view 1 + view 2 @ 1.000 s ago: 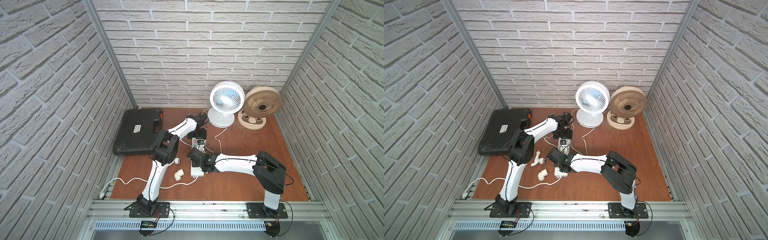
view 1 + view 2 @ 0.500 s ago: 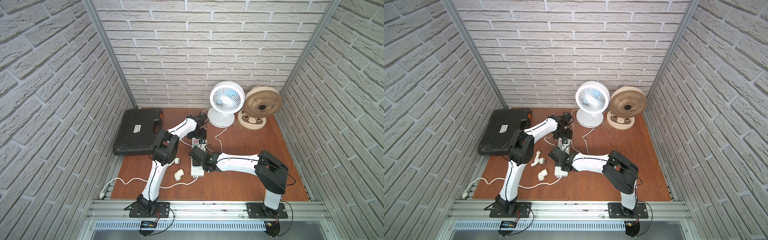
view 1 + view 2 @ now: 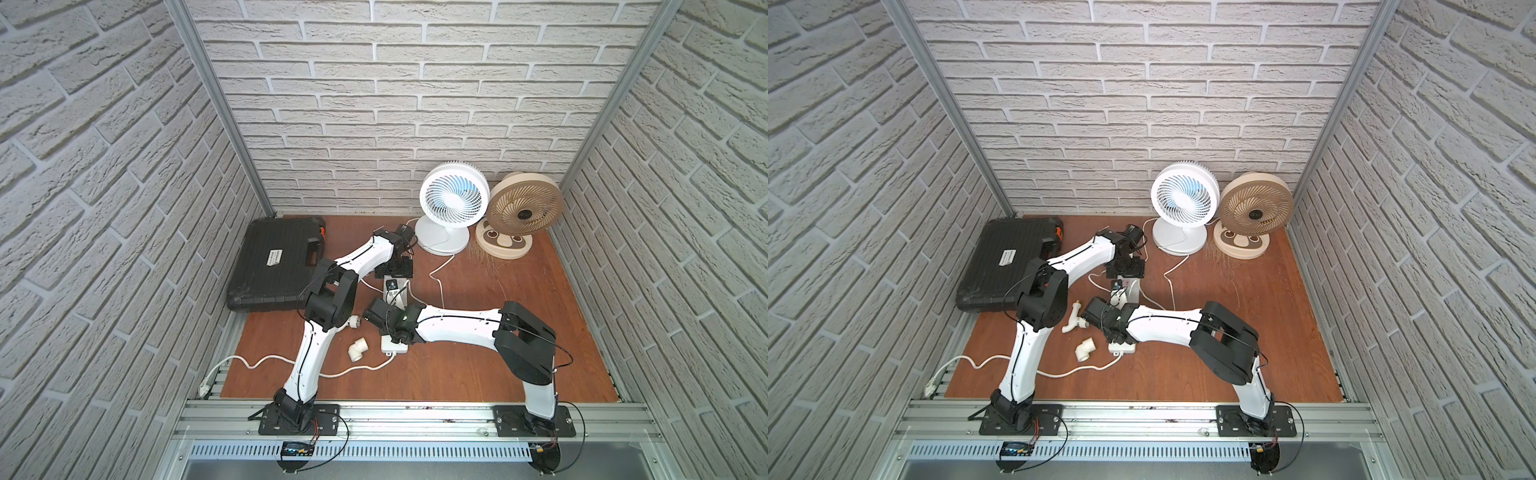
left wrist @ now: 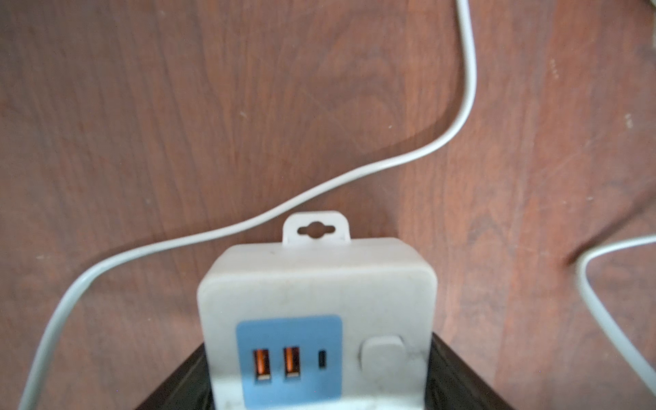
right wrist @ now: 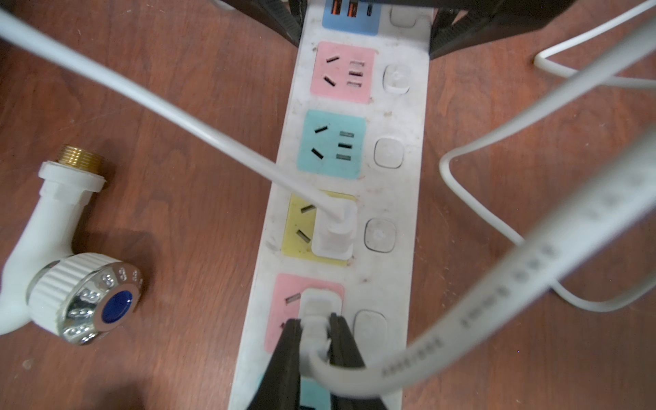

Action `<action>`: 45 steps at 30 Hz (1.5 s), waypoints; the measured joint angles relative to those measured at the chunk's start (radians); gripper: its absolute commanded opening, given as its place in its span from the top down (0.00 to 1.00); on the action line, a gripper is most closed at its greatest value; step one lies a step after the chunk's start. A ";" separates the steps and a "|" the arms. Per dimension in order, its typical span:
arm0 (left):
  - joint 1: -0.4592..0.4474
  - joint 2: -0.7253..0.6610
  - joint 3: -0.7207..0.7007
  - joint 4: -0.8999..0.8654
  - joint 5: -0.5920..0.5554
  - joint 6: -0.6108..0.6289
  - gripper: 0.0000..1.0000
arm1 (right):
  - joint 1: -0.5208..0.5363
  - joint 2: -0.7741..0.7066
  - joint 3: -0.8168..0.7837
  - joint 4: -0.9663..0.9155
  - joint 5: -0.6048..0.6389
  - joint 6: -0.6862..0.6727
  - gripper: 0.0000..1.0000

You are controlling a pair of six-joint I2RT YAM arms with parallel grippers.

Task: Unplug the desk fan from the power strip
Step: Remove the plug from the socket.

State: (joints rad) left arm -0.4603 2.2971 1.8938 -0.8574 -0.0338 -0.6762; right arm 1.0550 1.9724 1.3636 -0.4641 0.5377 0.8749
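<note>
While the right tool pinches a white plug, the left tool clamps the power strip.
The strip runs 12 to 6 o'clock across the bench; the plug sits in a pink socket toward 6 o'clock.

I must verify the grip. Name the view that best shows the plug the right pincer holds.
Right wrist view: the plug sits in a pink socket, close up, with the right pincer shut on it. In both top views the right arm hides it. The left wrist view shows only the strip at its USB end.
</note>
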 measured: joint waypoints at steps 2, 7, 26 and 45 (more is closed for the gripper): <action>0.000 0.000 0.000 0.000 0.000 0.000 1.00 | 0.000 0.000 0.000 0.000 0.000 0.000 0.97; 0.000 0.000 0.000 0.000 0.000 0.000 1.00 | 0.000 -0.011 -0.029 0.039 0.000 0.005 0.97; 0.000 -0.008 -0.014 0.013 0.000 -0.003 1.00 | -0.071 -0.119 -0.204 0.242 -0.165 0.083 0.97; 0.003 -0.010 -0.017 0.015 0.005 0.003 1.00 | -0.007 0.010 0.032 -0.039 -0.021 0.005 0.97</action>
State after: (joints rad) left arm -0.4572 2.2875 1.8771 -0.8421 -0.0288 -0.6731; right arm 1.0481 1.9823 1.3956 -0.5034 0.5163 0.8803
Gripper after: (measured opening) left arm 0.849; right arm 0.172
